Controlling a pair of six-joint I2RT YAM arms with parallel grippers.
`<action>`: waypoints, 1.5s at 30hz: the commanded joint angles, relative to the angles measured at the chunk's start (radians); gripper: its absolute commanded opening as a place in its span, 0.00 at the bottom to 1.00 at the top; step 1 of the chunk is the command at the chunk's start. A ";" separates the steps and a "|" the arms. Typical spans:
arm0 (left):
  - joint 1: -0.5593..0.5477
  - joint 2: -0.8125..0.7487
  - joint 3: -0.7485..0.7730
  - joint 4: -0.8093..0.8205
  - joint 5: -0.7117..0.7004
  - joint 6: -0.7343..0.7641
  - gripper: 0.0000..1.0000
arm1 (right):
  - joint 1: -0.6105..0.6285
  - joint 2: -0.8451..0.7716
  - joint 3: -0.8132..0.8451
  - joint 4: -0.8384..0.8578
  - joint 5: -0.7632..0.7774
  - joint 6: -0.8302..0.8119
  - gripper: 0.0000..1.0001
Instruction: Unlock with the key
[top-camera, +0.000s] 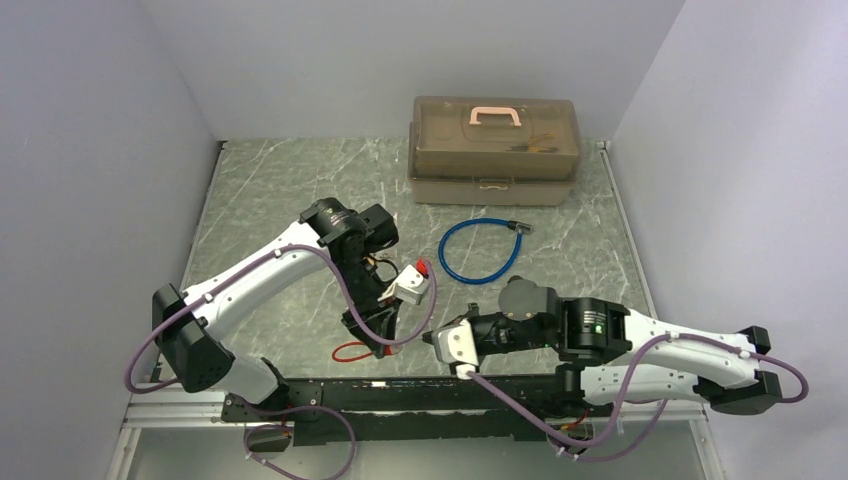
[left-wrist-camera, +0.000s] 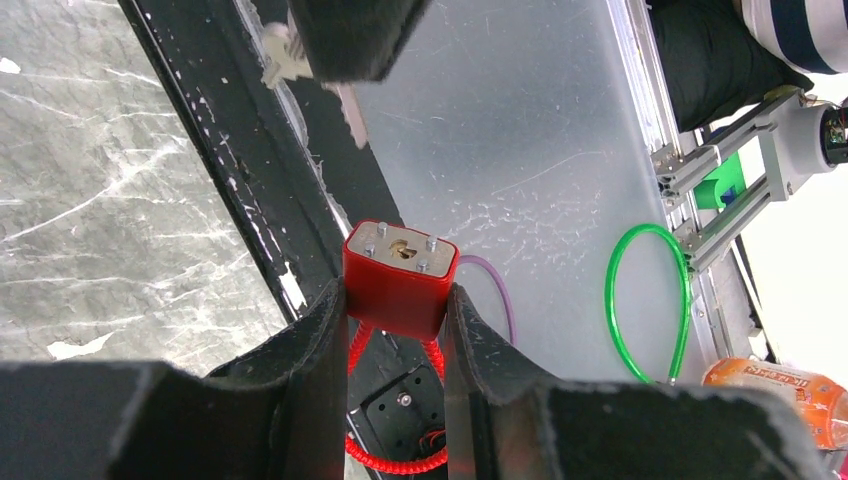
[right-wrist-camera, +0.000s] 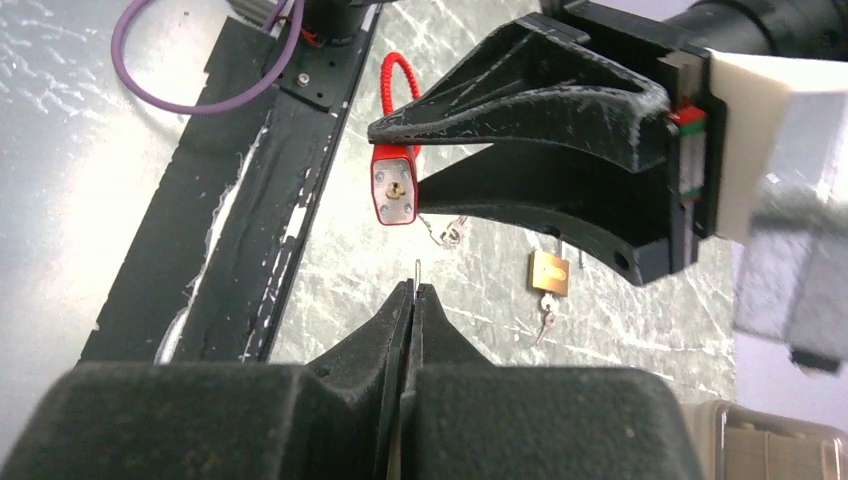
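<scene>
Fingers (left-wrist-camera: 300, 370) of the left gripper (left-wrist-camera: 395, 292) clamp the red padlock (left-wrist-camera: 398, 275) by its sides. Fingers (right-wrist-camera: 450, 345) of the right gripper (right-wrist-camera: 412, 295) are pressed together on the key (right-wrist-camera: 417, 268).

- Box (top-camera: 494, 150): on the table (top-camera: 280, 200), well beyond both grippers.
- Blue cable (top-camera: 480, 250): looped between the box and the fingers.
- Red padlock: between the left fingertips, with the keyhole face toward the right fingers. Its red coil (right-wrist-camera: 398, 85) trails behind the left fingers.
- Brass padlock (right-wrist-camera: 549, 272): on the table beyond the right fingertips, near the left fingers.
- Key: the tip protrudes from the right fingertips and points at the keyhole face. It is near the face, not touching.
</scene>
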 joint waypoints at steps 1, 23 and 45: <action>-0.003 -0.041 0.009 -0.023 0.063 0.016 0.00 | -0.002 -0.052 -0.011 0.052 0.016 0.045 0.00; -0.002 -0.030 0.021 -0.023 0.054 0.014 0.00 | -0.002 0.075 0.068 0.046 -0.063 -0.032 0.00; -0.002 0.002 0.054 -0.020 0.056 -0.007 0.00 | 0.001 0.116 0.082 0.053 -0.066 -0.043 0.00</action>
